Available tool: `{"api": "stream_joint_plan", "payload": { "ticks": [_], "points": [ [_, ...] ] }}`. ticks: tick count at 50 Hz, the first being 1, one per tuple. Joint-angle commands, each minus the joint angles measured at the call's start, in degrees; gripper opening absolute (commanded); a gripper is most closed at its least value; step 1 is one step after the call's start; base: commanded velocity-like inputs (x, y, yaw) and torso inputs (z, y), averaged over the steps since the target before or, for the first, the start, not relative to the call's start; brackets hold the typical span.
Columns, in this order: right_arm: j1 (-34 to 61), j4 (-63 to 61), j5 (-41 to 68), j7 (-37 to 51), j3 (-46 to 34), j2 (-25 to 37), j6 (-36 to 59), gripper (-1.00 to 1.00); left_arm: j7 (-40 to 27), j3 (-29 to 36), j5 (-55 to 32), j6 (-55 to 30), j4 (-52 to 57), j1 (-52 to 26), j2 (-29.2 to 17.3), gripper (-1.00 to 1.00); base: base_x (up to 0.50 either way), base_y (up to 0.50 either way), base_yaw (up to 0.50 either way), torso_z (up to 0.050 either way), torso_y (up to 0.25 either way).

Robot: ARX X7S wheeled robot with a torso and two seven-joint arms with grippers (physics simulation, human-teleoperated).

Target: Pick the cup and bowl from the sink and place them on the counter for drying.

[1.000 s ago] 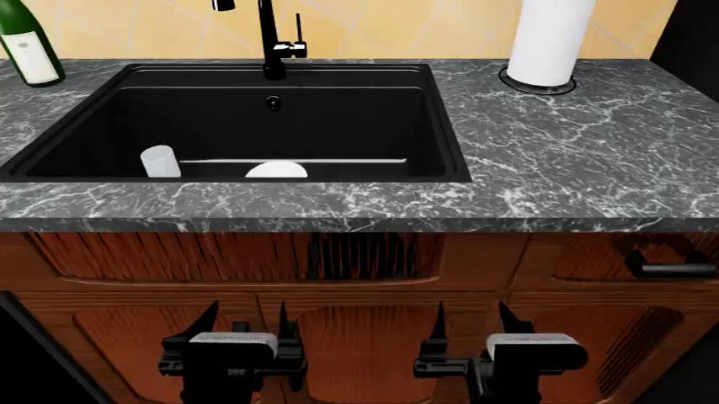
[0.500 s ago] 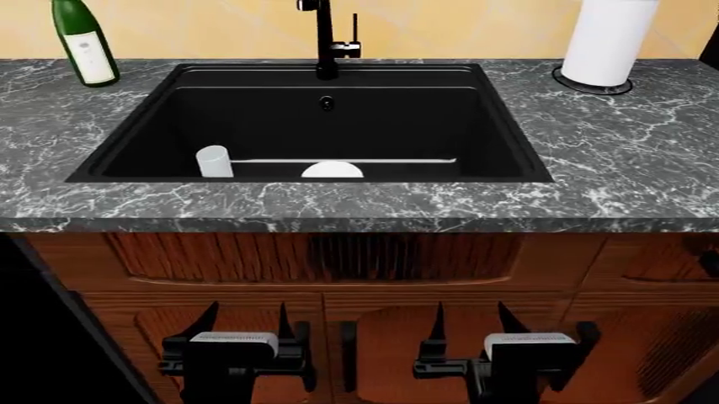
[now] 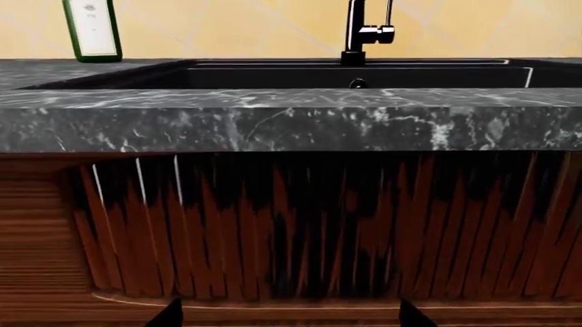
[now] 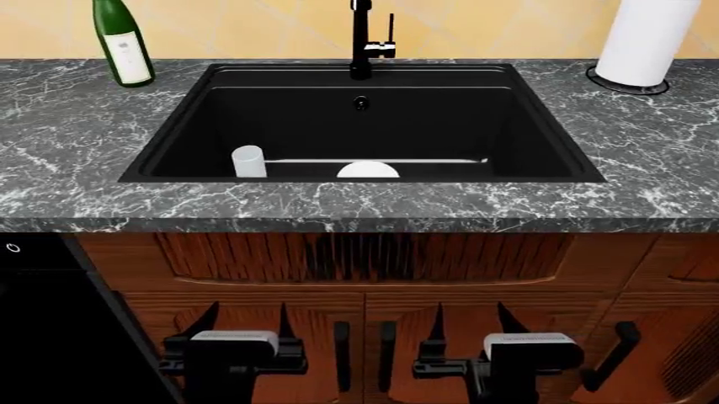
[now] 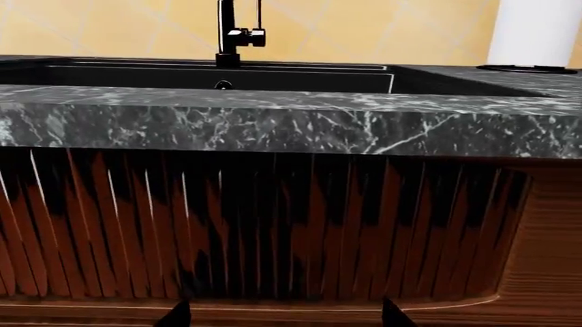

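Note:
The cup (image 4: 248,162), a small translucent white tumbler, stands in the black sink (image 4: 450,109) near its front left. The bowl (image 4: 368,170), white and round, lies in the sink near the front middle, partly hidden by the counter's front edge. The dark marble counter (image 4: 652,160) surrounds the sink. My left gripper (image 4: 242,320) and right gripper (image 4: 469,318) are both open and empty, low in front of the wooden cabinets, well below the counter. In both wrist views only the fingertips show; cup and bowl are hidden there.
A green wine bottle (image 4: 123,44) stands at the counter's back left. A white paper towel roll (image 4: 646,38) stands at the back right. A tall black faucet (image 4: 363,38) rises behind the sink. Cabinet doors with dark handles (image 4: 388,353) face the grippers.
The view has shifted left along the counter, so the sink, bottle and towel roll slid right in the head view. Both grippers keep the same open pose.

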Motion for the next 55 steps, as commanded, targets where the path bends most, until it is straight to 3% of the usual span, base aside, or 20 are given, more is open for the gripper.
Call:
{"api": "stream_joint_plan", "payload": {
  "ticks": [1, 21, 55],
  "points": [
    [0.1, 0.2, 0.8, 0.9, -0.5, 0.6, 0.1, 1.00, -1.2, 1.0, 0.0, -0.9, -0.1, -0.4, -0.6, 1.00, 0.00, 0.00, 0.00, 0.000, 0.000],
    [0.3, 0.2, 1.6, 2.1, -1.6, 1.4, 0.5, 1.00, -2.3, 1.5, -1.4, 1.0, 0.2, -0.2, -1.4, 1.00, 0.00, 0.00, 0.00, 0.000, 0.000],
    [0.7, 0.5, 2.6, 3.4, -3.2, 2.7, 0.5, 1.00, -4.0, 3.9, -0.7, 2.1, -0.2, -0.7, -2.6, 1.00, 0.00, 0.00, 0.00, 0.050, 0.000]
  ]
}}
